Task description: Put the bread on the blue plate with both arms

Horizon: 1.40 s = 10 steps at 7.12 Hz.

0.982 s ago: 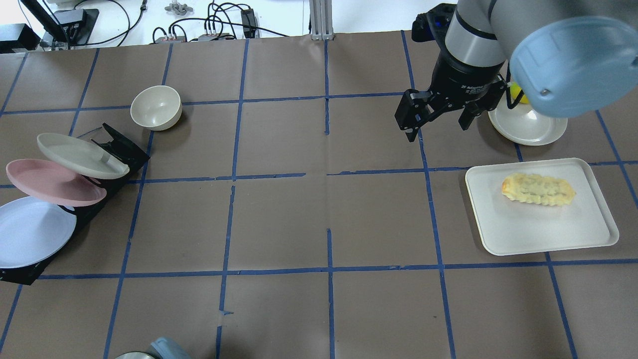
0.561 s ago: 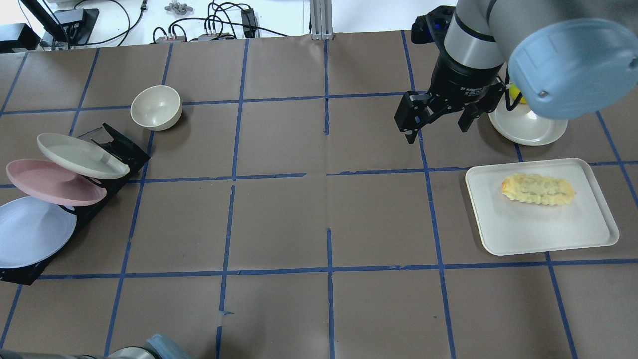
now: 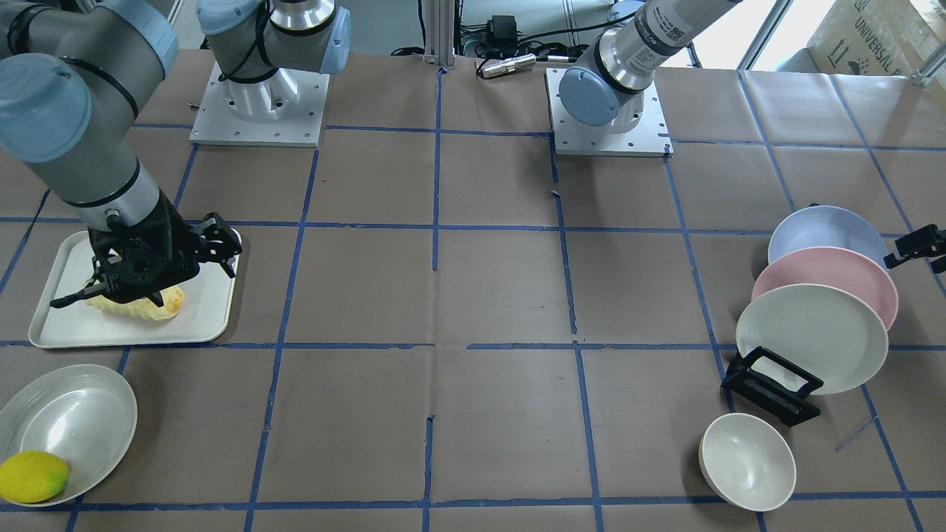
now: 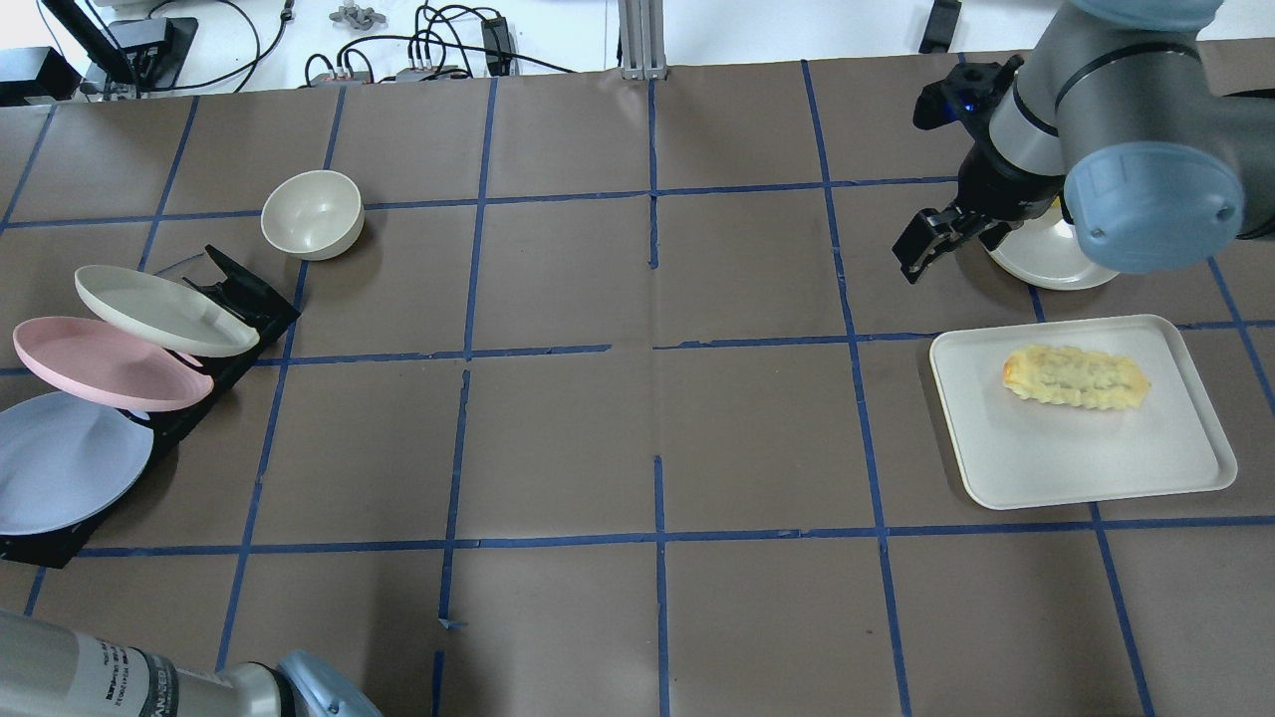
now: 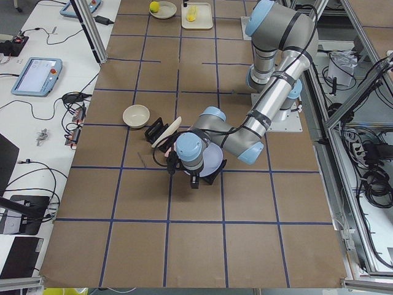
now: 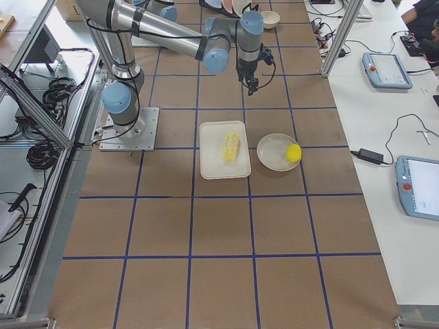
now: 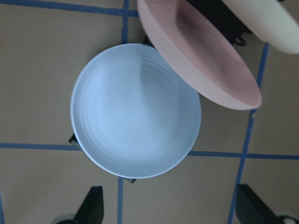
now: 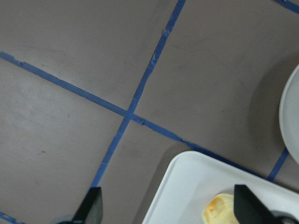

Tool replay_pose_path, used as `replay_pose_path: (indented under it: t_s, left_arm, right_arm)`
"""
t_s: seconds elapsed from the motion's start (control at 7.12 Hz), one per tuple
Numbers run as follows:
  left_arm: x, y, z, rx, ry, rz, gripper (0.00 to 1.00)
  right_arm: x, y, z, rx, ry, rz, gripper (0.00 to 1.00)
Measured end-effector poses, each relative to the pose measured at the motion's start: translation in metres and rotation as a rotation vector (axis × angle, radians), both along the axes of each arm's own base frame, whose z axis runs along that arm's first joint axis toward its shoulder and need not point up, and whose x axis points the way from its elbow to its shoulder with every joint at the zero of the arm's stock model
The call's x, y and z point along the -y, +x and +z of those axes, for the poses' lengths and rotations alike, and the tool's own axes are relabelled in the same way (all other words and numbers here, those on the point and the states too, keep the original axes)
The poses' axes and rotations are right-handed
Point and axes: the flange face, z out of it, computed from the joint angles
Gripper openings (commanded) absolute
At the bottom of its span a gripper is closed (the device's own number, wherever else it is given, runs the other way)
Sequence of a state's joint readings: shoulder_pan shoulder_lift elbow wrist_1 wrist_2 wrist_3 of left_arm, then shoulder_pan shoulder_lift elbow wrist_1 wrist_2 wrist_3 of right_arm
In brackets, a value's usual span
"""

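Note:
The bread [image 4: 1076, 378] lies on a white tray [image 4: 996, 468] at the right; its browned end shows in the right wrist view [image 8: 219, 209]. My right gripper [image 4: 951, 244] is open and empty. It hangs in the air by the tray's far left corner, apart from the bread, and hides part of it in the front view [image 3: 144, 277]. The blue plate [image 4: 65, 463] leans in a black rack at the far left. My left gripper [image 7: 173, 210] is open and empty and faces the blue plate [image 7: 135, 109] from a short way off.
A pink plate [image 4: 100, 363] and an off-white plate [image 4: 159, 311] lean in the same rack [image 4: 239, 294], close to the blue one. A cream bowl [image 4: 312, 214] stands behind the rack. An off-white plate [image 3: 74, 414] with a lemon [image 3: 33, 476] sits beyond the tray.
My right gripper has moved right, toward the tray's far side, and stays open. My left arm has come into view at the bottom left.

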<state>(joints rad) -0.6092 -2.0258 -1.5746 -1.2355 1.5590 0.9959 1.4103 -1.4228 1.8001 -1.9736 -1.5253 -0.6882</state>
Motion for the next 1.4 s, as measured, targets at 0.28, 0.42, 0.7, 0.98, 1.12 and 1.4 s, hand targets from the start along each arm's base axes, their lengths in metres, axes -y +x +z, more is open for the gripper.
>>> replay_pose_path:
  t_s: [0.28, 0.42, 0.7, 0.98, 1.12, 1.4]
  left_arm:
    - [0.002, 0.0, -0.031, -0.033, 0.017, 0.003, 0.9]
    - [0.0, 0.0, -0.043, -0.053, 0.035, 0.003, 0.81]
    - [-0.002, -0.003, -0.048, -0.11, 0.077, 0.007, 0.63]
    - [-0.004, -0.004, -0.05, -0.14, 0.101, 0.013, 0.54]
    - [-0.004, -0.004, -0.051, -0.145, 0.105, 0.014, 0.46]
    - [-0.005, -0.003, -0.049, -0.143, 0.104, 0.015, 0.27]
  right_arm:
    - [0.003, -0.039, -0.035, 0.005, 0.021, 0.197, 0.99]
    - [0.002, -0.054, -0.046, -0.008, -0.001, 0.28, 0.99]
    - [-0.008, -0.089, -0.067, -0.032, -0.037, 0.412, 0.99]
    - [-0.021, -0.116, -0.093, -0.041, -0.055, 0.499, 0.98]
    - [-0.031, -0.121, -0.108, -0.028, -0.04, 0.524, 0.99]
    - [-0.053, -0.145, -0.131, 0.003, -0.005, 0.516, 0.99]
